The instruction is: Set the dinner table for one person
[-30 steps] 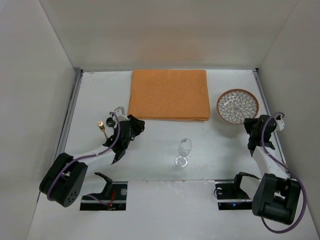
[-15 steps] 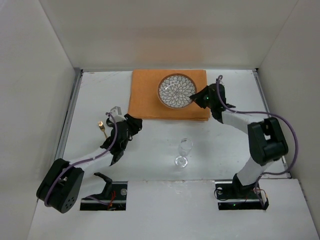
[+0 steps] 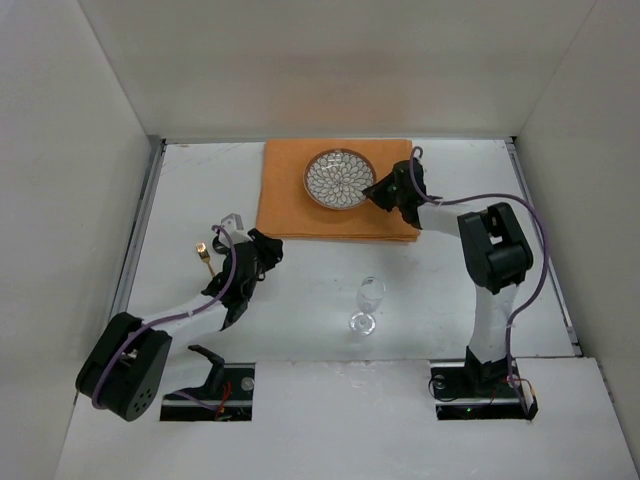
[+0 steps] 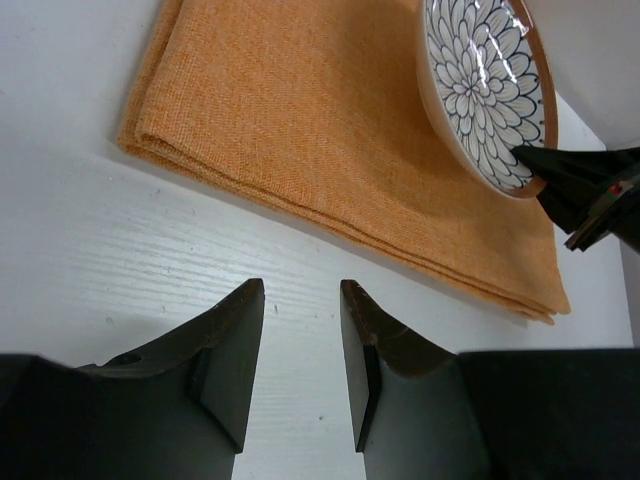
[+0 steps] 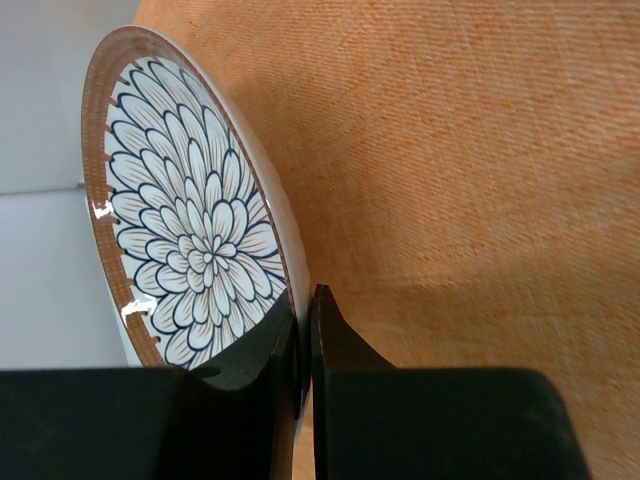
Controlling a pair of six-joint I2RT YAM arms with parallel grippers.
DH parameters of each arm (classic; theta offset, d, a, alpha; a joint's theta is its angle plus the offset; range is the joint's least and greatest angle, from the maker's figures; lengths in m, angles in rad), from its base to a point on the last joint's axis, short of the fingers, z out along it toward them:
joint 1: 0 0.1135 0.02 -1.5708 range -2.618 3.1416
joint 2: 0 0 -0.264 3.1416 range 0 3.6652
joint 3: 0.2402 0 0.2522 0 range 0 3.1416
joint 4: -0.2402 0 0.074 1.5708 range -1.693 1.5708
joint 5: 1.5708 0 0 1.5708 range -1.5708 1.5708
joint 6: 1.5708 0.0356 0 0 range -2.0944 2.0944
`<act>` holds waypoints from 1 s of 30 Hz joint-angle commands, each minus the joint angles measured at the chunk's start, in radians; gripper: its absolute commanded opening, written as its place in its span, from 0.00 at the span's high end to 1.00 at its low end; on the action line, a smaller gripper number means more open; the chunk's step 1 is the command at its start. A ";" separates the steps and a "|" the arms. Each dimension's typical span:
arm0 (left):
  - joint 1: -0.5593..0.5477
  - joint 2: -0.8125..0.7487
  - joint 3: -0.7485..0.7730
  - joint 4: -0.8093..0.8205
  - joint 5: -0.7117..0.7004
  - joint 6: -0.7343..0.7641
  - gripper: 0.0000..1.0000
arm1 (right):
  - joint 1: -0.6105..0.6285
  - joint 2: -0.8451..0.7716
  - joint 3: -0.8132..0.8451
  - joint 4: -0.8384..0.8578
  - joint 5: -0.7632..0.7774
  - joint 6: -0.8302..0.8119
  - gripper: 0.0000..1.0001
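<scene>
Nearest, 1 stemmed glass (image 3: 368,300) — upright on the dinner table (image 3: 450,290), the white slab bearing every item listed, just short of the mat. Left gripper (image 4: 300,290): fingers apart, empty, low over bare white, near 1 small gold fork. Orange placemat (image 3: 290,205): flat, far side. Plate (image 3: 338,179): tilted over the mat, rim pinched by the right gripper (image 5: 306,315). Risks, as judged — the thin rim hold may slip and drop the plate; a dragging lower edge may ruck the mat; letting go while tilted may leave it off-centre.
</scene>
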 commanded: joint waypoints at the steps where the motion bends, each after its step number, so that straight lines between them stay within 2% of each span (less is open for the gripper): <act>1: 0.010 0.010 0.007 0.031 -0.014 0.017 0.67 | 0.023 -0.001 0.123 0.173 -0.037 0.085 0.94; 4: 0.009 -0.005 0.018 -0.001 -0.021 0.022 0.67 | 0.029 0.039 0.149 0.124 -0.029 0.092 0.92; 9: 0.013 -0.002 0.024 -0.021 -0.045 0.030 0.66 | 0.051 0.056 0.154 0.040 -0.005 0.040 0.81; 10: 0.012 0.002 0.027 -0.022 -0.048 0.033 0.66 | 0.054 0.045 0.143 0.026 0.001 0.025 0.76; 14: 0.009 0.011 0.029 -0.022 -0.060 0.033 0.66 | 0.057 -0.031 0.067 -0.006 0.058 -0.042 0.44; 16: 0.004 0.013 0.029 -0.019 -0.068 0.037 0.66 | 0.057 -0.106 0.002 -0.002 0.080 -0.085 0.31; 22: 0.004 0.005 0.030 -0.025 -0.080 0.045 0.65 | 0.045 -0.353 -0.186 -0.016 0.120 -0.234 0.18; 24: 0.007 0.014 0.032 -0.030 -0.081 0.045 0.65 | 0.032 -0.460 -0.260 -0.022 0.123 -0.280 0.18; 26: 0.003 0.018 0.035 -0.030 -0.089 0.045 0.65 | 0.037 -0.583 -0.318 -0.057 0.126 -0.352 0.26; 28: 0.003 0.022 0.039 -0.030 -0.092 0.045 0.66 | 0.049 -0.719 -0.357 -0.139 0.146 -0.432 0.41; 30: 0.000 0.016 0.039 -0.035 -0.088 0.042 0.68 | 0.124 -0.871 -0.369 -0.271 0.226 -0.515 0.67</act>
